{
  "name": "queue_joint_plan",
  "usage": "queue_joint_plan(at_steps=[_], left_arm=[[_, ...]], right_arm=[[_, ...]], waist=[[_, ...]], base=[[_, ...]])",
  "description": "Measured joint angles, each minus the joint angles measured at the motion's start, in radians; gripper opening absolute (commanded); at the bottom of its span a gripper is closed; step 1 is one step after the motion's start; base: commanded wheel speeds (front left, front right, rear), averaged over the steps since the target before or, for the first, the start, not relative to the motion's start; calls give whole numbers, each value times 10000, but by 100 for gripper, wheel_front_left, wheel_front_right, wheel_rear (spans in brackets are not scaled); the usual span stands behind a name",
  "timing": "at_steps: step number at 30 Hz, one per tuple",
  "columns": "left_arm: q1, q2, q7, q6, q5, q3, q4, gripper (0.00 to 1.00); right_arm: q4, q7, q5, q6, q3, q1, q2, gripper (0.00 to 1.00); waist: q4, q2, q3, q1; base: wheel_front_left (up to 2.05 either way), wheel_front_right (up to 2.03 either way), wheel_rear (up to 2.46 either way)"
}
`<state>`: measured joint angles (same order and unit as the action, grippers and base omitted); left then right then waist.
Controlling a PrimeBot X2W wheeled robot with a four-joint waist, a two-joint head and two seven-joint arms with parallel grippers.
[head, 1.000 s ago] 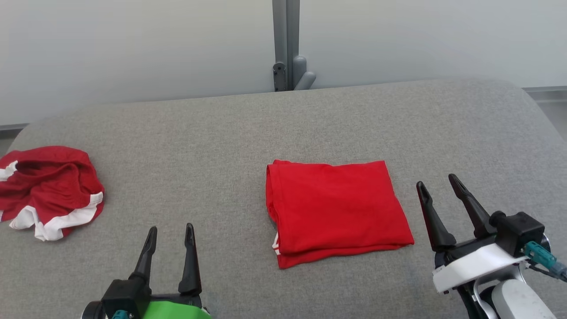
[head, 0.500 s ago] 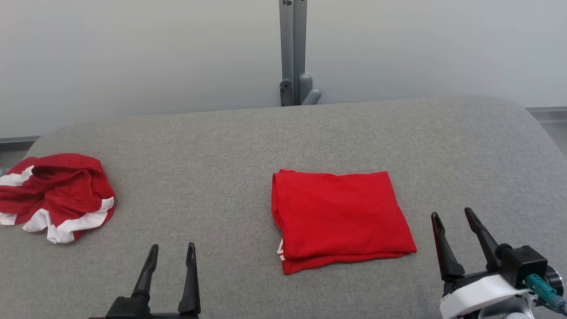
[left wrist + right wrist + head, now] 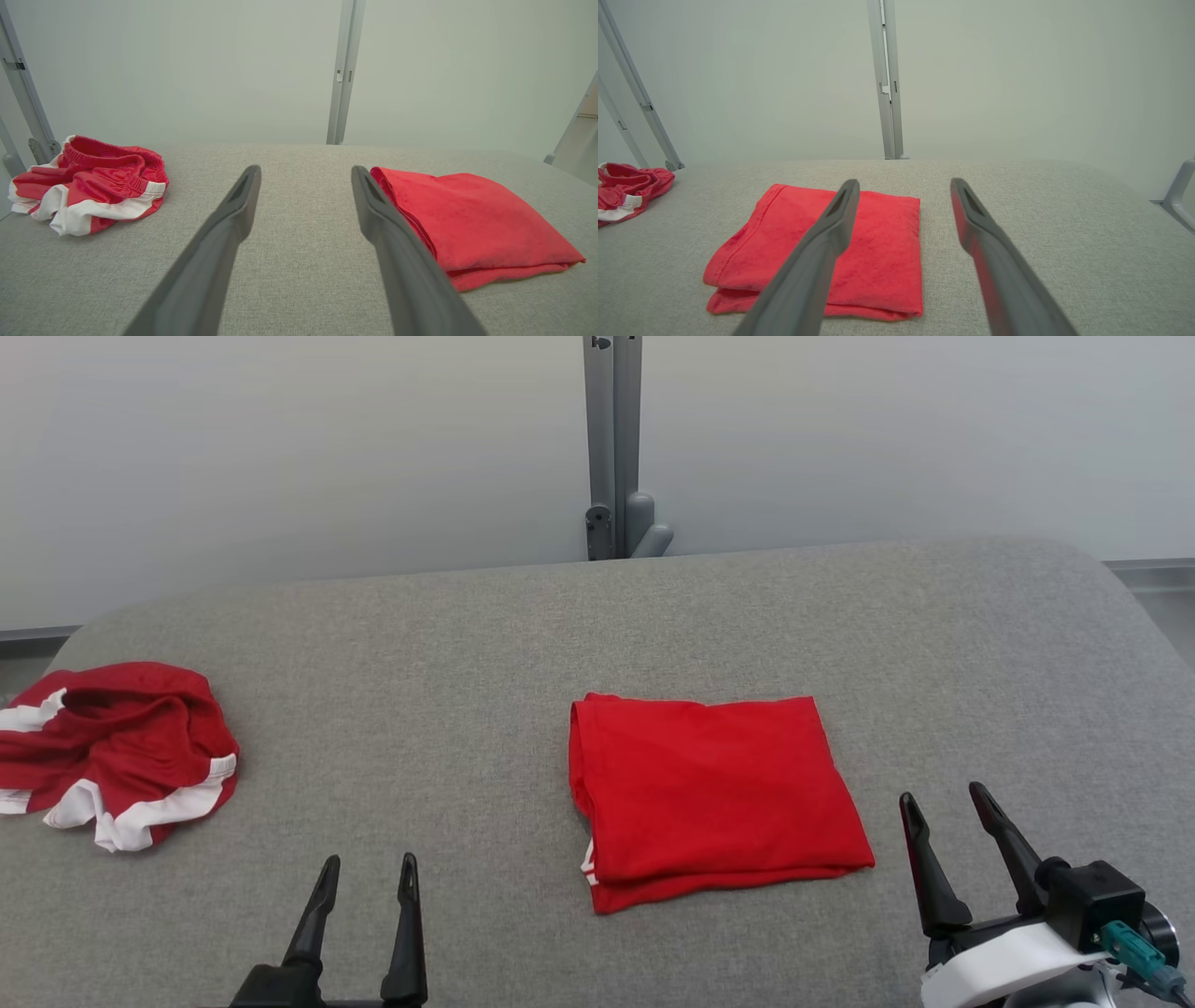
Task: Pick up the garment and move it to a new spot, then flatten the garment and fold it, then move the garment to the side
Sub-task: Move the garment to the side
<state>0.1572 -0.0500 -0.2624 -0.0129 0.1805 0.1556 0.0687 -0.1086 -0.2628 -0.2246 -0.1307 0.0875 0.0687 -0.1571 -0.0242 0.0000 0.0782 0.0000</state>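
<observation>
Garment [image 3: 714, 798] sits close to the tools, so I start from them. The left gripper [image 3: 370, 861] and the right gripper [image 3: 941, 793] both have their fingers spread and hold nothing, well above the near part of the grey padded table [image 3: 448, 653]. Between them, nearer the right one and not touching it, the red piece lies folded as a neat rectangle. I judge that folding is done and only the move aside is left. Crumpled red-and-white shorts [image 3: 117, 751] lie well apart on the left, so the right side looks easier.
</observation>
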Motion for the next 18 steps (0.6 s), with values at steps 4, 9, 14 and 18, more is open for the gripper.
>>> queue_joint_plan(at_steps=[4,9,14,18], left_arm=[[0,0,0,-2,-31,29,12,100],[-4,0,0,-2,-63,107,12,100],[-44,0,0,35,-151,263,-46,100],[-116,0,0,144,6,383,-132,100]], right_arm=[[-40,0,-48,0,8,0,17,100],[-73,0,-198,0,12,-2,21,100],[-393,0,-648,0,23,-247,-150,100],[-989,-2,-1517,0,445,-766,-523,100]], waist=[[-12,0,-43,0],[-58,0,-140,0],[-175,0,-348,0],[-284,0,-601,0]], base=[[0,0,0],[0,0,0],[0,0,0],[0,0,0]])
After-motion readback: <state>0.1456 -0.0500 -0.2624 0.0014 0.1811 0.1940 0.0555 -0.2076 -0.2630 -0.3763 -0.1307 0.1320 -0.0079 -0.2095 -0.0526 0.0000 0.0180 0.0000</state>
